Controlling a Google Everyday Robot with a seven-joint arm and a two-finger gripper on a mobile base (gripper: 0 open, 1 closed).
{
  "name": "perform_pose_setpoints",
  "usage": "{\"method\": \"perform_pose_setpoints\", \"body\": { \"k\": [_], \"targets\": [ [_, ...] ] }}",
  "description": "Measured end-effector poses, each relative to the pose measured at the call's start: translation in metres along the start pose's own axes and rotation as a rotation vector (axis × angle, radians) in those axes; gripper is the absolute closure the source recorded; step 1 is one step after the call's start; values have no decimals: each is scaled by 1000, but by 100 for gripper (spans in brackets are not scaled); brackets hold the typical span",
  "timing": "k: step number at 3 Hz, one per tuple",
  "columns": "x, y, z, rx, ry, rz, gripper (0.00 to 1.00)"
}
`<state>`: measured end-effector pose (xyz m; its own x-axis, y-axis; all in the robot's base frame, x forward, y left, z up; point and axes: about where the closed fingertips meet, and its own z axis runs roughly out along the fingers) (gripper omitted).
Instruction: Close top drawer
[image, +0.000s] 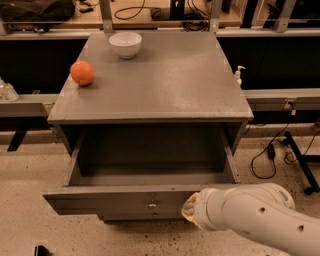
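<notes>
The top drawer (125, 200) of the grey cabinet is pulled far out and its inside is empty. Its flat front panel faces me and has a small metal knob (152, 204) at the centre. My white arm comes in from the lower right. My gripper (190, 209) is at the arm's tan end, right against the drawer's front panel, a little to the right of the knob. The gripper's tip is in view. The lower drawers are mostly hidden under the open drawer.
On the cabinet top (165, 80) sit an orange (82, 73) at the left and a white bowl (125, 44) at the back. A small bottle (239, 75) stands on the rail at the right. Cables and a black stand (300, 160) lie on the floor at the right.
</notes>
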<state>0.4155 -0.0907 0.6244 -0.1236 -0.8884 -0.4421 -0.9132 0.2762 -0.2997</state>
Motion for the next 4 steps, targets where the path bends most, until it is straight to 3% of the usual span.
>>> {"method": "perform_pose_setpoints", "body": {
  "k": [1, 2, 3, 4],
  "targets": [
    [16, -15, -3, 131, -7, -8, 100],
    [17, -38, -9, 228, -44, -20, 100],
    [12, -57, -2, 268, -82, -27, 100],
    [12, -75, 16, 262, -103, -9, 100]
  ]
}}
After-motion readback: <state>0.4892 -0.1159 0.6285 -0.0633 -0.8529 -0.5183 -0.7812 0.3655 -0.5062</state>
